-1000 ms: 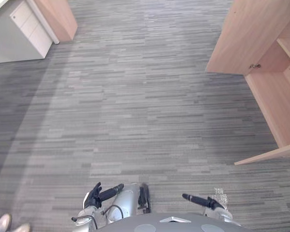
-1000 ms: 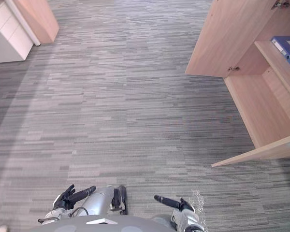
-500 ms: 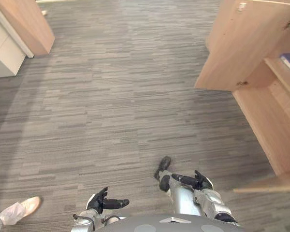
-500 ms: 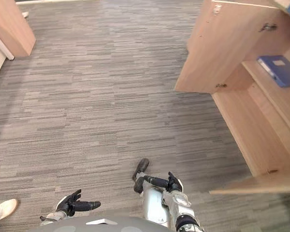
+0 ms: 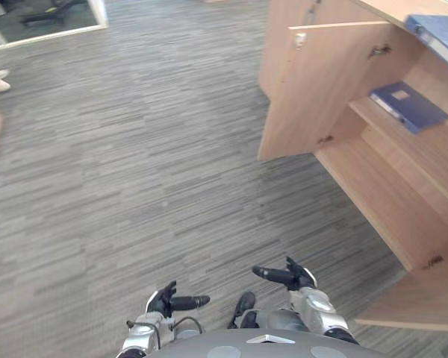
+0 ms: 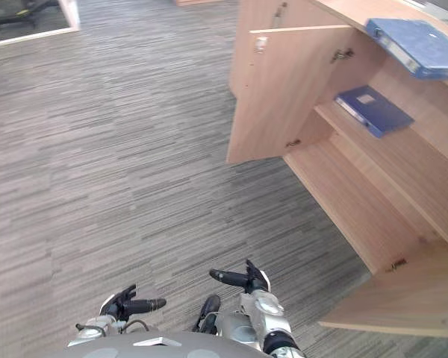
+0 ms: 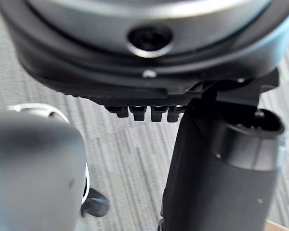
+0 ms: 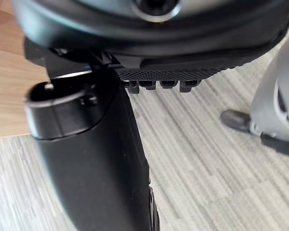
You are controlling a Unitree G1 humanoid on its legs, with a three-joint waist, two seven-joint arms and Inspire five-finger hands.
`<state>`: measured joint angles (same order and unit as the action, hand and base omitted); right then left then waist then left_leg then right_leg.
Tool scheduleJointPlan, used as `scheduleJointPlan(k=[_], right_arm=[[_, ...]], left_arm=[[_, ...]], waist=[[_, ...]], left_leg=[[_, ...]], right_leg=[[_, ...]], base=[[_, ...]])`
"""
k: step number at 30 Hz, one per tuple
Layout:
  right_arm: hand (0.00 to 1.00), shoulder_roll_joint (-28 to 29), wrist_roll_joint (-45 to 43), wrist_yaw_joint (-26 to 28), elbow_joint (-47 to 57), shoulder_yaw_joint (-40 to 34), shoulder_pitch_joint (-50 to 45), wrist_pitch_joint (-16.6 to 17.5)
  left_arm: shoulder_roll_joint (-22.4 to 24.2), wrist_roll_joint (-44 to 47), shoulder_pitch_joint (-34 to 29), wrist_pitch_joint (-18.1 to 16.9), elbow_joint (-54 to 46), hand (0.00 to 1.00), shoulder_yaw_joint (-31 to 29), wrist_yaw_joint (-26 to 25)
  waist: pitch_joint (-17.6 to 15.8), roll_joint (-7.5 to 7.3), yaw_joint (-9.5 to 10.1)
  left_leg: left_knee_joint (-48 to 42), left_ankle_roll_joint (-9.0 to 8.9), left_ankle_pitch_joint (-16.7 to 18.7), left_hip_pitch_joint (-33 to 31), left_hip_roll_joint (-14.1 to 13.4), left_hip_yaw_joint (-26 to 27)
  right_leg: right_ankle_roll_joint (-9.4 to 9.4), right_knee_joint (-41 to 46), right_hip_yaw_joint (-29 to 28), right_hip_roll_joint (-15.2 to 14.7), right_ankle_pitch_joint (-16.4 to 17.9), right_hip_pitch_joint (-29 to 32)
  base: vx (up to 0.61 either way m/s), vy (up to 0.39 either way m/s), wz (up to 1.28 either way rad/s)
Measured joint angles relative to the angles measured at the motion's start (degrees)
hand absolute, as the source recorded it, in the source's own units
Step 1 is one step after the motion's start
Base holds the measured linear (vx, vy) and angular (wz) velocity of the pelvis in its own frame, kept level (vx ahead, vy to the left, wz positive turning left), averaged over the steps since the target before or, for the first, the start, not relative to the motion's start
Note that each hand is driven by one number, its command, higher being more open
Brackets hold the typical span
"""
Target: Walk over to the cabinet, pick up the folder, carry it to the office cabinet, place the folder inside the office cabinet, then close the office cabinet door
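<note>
There are 2 blue folders: 1 top folder (image 6: 414, 45) on the roof of the cabinet (image 6: 433, 112) and 1 shelf folder (image 6: 373, 110) inside it. The 1 wooden cabinet has 2 open doors, the far door (image 6: 276, 89) and the near door (image 6: 403, 298). It has 2 levels, a shelf (image 6: 403, 175) and a bottom board (image 6: 343, 198). There are 2 hands, the left hand (image 5: 164, 301) and the right hand (image 5: 290, 277).

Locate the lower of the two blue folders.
The lower blue folder lies flat at the right eye view's upper right, on a shelf inside the open light wooden cabinet, beside its open door and below the other blue folder.
</note>
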<state>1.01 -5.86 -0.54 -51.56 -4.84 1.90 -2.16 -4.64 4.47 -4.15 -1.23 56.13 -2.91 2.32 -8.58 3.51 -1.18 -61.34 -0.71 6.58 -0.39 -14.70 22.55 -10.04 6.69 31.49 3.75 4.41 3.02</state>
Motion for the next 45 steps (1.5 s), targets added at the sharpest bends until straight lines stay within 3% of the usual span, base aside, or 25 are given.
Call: scheduleJointPlan(k=[1,2,5,8,10,11,12,13,15,17,20,21,22,23,24,29,32,34,35,36,38,41,42,43,45], right_arm=[[1.0,0.3,0.0,0.0,0.0,1.8,0.0,0.0],[1.0,0.2,0.0,0.1,0.0,3.4,0.1,0.0],[1.0,-0.4,0.0,0.2,-1.2,3.8,0.4,0.4],[1.0,-3.1,0.0,-0.1,-2.2,3.0,-1.1,0.7],[1.0,-5.3,0.0,-0.2,-1.9,1.4,-3.0,0.8],[1.0,-6.3,0.0,-0.6,-1.7,0.2,-4.3,1.0],[1.0,-6.8,0.0,-0.5,-1.6,-0.4,-5.1,1.0],[1.0,-6.2,-0.5,-0.5,-1.4,-1.2,-6.2,1.0],[1.0,-5.0,-0.8,-0.4,-1.0,-1.4,-7.2,1.1],[1.0,-4.8,-0.8,0.3,0.2,-1.3,-8.2,1.4],[1.0,-4.4,0.2,1.0,0.0,-1.2,-8.1,1.4],[1.0,-4.3,0.6,1.1,-0.8,-1.3,-7.8,1.6],[1.0,-4.4,0.7,1.1,-1.8,-1.4,-7.4,1.6],[1.0,-5.1,1.2,1.3,-3.0,-1.5,-6.6,1.3],[1.0,-5.2,1.1,1.6,-4.7,-1.3,-6.1,1.3],[1.0,-4.6,2.2,2.0,-4.7,0.6,-6.4,1.5],[1.0,-3.9,3.2,2.3,-4.4,0.1,-5.9,1.5],[1.0,-3.6,3.2,1.9,-3.3,-1.7,-5.5,1.8],[1.0,-4.0,3.0,1.2,-2.6,-1.9,-5.7,2.0],[1.0,-4.1,2.4,1.1,-2.4,-1.9,-5.8,2.2],[1.0,-4.8,0.6,1.0,-2.0,-1.9,-5.5,2.7],[1.0,-4.5,-2.5,0.1,-1.5,-3.8,-4.6,3.0],[1.0,-4.1,-3.5,-0.3,-1.5,-5.4,-4.7,3.0],[1.0,-3.5,-4.0,-0.6,-1.4,-7.1,-5.3,3.0],[1.0,-3.3,-4.9,-0.8,-1.4,-9.5,-5.5,2.9]], left_arm=[[0.2,-0.1,-1.0,-0.1,-2.8,1.0,1.1,-0.5],[0.1,0.0,-2.7,-0.3,-6.9,1.0,1.4,-0.8],[0.3,1.1,-6.0,-1.0,-11.7,1.0,1.3,-0.9],[0.7,1.8,-6.9,-1.2,-12.5,1.0,1.2,-0.9],[2.2,1.7,-7.0,-1.2,-12.4,1.0,0.7,-1.1],[2.7,1.7,-7.0,-1.2,-12.4,1.0,0.5,-1.1],[3.2,1.7,-7.0,-1.1,-12.3,1.0,0.4,-1.2],[2.8,1.9,-7.0,-1.1,-12.6,1.0,0.0,-1.3],[1.9,1.7,-7.1,-1.1,-13.3,1.0,-0.2,-1.3],[2.1,1.7,-7.7,-1.2,-14.2,1.0,-0.5,-1.3],[2.8,1.8,-9.5,-1.2,-14.8,1.0,-2.5,-1.2],[2.9,1.9,-9.6,-1.8,-15.0,1.0,-2.6,-0.9],[3.1,1.9,-9.7,-2.2,-15.0,1.0,-2.6,-0.9],[4.7,1.8,-9.6,-2.5,-15.1,1.0,-2.5,-0.9],[4.8,2.7,-9.2,-2.6,-14.3,1.0,-2.2,-0.6],[3.1,2.6,-7.2,-2.7,-9.5,1.0,-1.8,-1.1],[-0.2,2.6,-6.3,-2.6,-7.9,1.0,2.7,-1.4],[-1.0,2.4,-5.3,-2.2,-7.0,1.0,4.5,-1.9],[-1.0,2.4,-5.3,-2.2,-6.5,1.0,5.2,-2.2],[-1.0,2.4,-5.1,-2.2,-6.0,1.0,5.8,-2.3],[-1.1,2.5,-4.8,-2.2,-5.2,1.0,8.2,-2.0],[-0.8,3.3,-4.2,-2.2,-4.2,1.0,8.9,-1.8],[-0.6,3.9,-4.1,-2.2,-4.1,1.0,8.7,-1.8],[-0.4,4.1,-4.2,-2.3,-4.2,1.0,8.2,-1.9],[0.3,3.9,-3.8,-2.4,-3.6,1.0,6.3,-2.0]], waist=[[-0.6,-0.58,1.2],[-0.6,-0.72,2.3],[-0.8,-0.64,3.09],[-0.9,-0.47,2.24],[-1.0,0.39,1.78],[-1.1,1.38,1.91],[-1.2,1.85,1.88],[-0.9,0.52,2.19],[-0.9,-1.35,2.65],[-0.4,-1.64,2.64],[0.8,-2.0,2.78],[1.1,-3.14,2.97],[1.8,-3.04,3.2],[2.3,-2.04,3.39],[2.5,-1.82,4.46],[5.6,-3.52,4.07],[5.1,-5.93,2.57],[3.8,-5.69,1.48],[3.5,-5.72,0.77],[3.5,-5.53,0.72],[3.0,-4.36,0.4],[0.6,-3.38,-0.84],[-0.1,-3.32,-0.92],[-0.3,-3.44,-0.76],[-1.0,-3.02,-0.72]], left_leg=[[0.9,1.52,4.6,-2.3,-0.9,0.7],[4.3,1.25,8.2,-5.0,-1.0,-0.6],[20.6,-1.02,10.4,-9.6,0.1,-9.8],[39.8,-4.65,7.7,-10.4,2.6,-21.3],[48.5,-6.72,5.0,-10.0,3.2,-24.5],[50.9,-9.51,0.0,-8.6,3.3,-24.8],[50.6,-8.8,-2.6,-8.1,3.8,-24.5],[48.4,-8.49,-3.5,-7.9,4.8,-23.2],[45.7,-8.62,-1.1,-7.0,6.3,-21.4],[43.2,-7.9,3.0,-4.5,7.0,-17.3],[36.2,-7.53,3.6,-3.2,5.9,-13.7],[29.4,-6.09,6.2,-7.7,7.6,-17.6],[32.2,-5.26,8.3,-8.1,10.0,-20.6],[37.9,-1.95,6.8,-9.0,13.5,-24.4],[37.9,-1.83,5.0,-9.0,14.0,-23.6],[37.5,0.23,9.9,-7.1,14.7,-17.1],[40.2,1.93,11.5,-1.8,17.4,-14.6],[43.2,3.08,12.1,4.0,18.2,-14.2],[46.1,3.68,12.5,9.5,18.0,-14.2],[48.1,3.66,12.5,12.4,17.7,-14.1],[51.0,3.64,12.5,16.5,15.7,-13.5],[51.5,2.92,12.5,19.5,13.6,-13.5],[51.5,2.2,12.6,21.2,13.5,-13.6],[51.2,0.28,13.4,22.9,13.8,-13.8],[49.1,-1.82,14.7,25.0,13.9,-15.3]], right_leg=[[0.22,-0.3,-4.6,0.0,0.1,-1.7],[0.76,0.0,-9.2,0.0,0.4,-3.0],[2.68,1.7,-19.5,-0.6,1.5,-4.2],[6.45,3.8,-28.7,-3.6,3.8,-4.4],[9.07,4.6,-32.4,-5.2,5.2,-4.9],[11.55,6.0,-34.6,-5.7,6.5,-5.2],[12.69,6.5,-35.3,-6.2,6.8,-5.7],[12.86,8.1,-34.9,-7.3,7.1,-5.7],[11.88,9.4,-35.6,-8.2,8.1,-5.4],[12.02,9.4,-40.4,-8.6,8.0,-5.9],[11.65,9.5,-45.3,-8.4,7.7,-6.7],[11.5,9.8,-48.3,-9.4,7.8,-6.9],[11.37,9.7,-49.6,-10.1,7.9,-6.5],[11.47,9.1,-51.5,-10.5,8.4,-6.0],[13.54,8.8,-53.3,-10.5,9.9,-6.0],[15.5,15.5,-55.1,-11.4,10.7,-1.6],[23.07,37.7,-51.8,-11.8,7.2,7.8],[18.31,49.3,-43.6,-14.9,-0.8,12.4],[12.3,57.0,-35.0,-17.9,1.3,14.5],[10.41,59.8,-30.5,-18.4,3.8,15.9],[8.74,57.8,-21.7,-16.8,8.7,18.7],[7.58,42.3,-13.7,-12.8,9.2,21.9],[7.78,30.8,-12.1,-11.1,7.2,21.9],[7.63,17.3,-11.1,-9.0,1.9,20.5],[1.81,10.3,-12.8,-7.2,-11.8,17.2]], base=[[0.09,-0.023,-1.67],[-0.05,-0.096,-2.05],[-0.17,-0.073,-1.85],[0.18,0.361,-1.66],[0.24,0.471,-1.24],[0.14,0.376,-0.81],[0.22,0.46,-0.88],[0.28,0.39,-0.77],[0.31,0.314,-0.75],[0.35,0.266,-0.92],[0.3,0.097,-1.18],[0.04,-0.017,-1.02],[-0.08,0.076,-1.11],[-0.03,0.179,-1.39],[0.05,0.178,-1.36],[0.21,0.147,-0.78],[0.27,0.148,-0.31],[0.25,0.08,-0.13],[0.26,-0.008,-0.13],[0.23,-0.086,-0.14],[0.06,-0.163,-0.11],[0.3,-0.051,-0.06],[0.5,-0.091,-0.01],[0.51,-0.116,-0.01],[0.48,-0.137,0.0]])
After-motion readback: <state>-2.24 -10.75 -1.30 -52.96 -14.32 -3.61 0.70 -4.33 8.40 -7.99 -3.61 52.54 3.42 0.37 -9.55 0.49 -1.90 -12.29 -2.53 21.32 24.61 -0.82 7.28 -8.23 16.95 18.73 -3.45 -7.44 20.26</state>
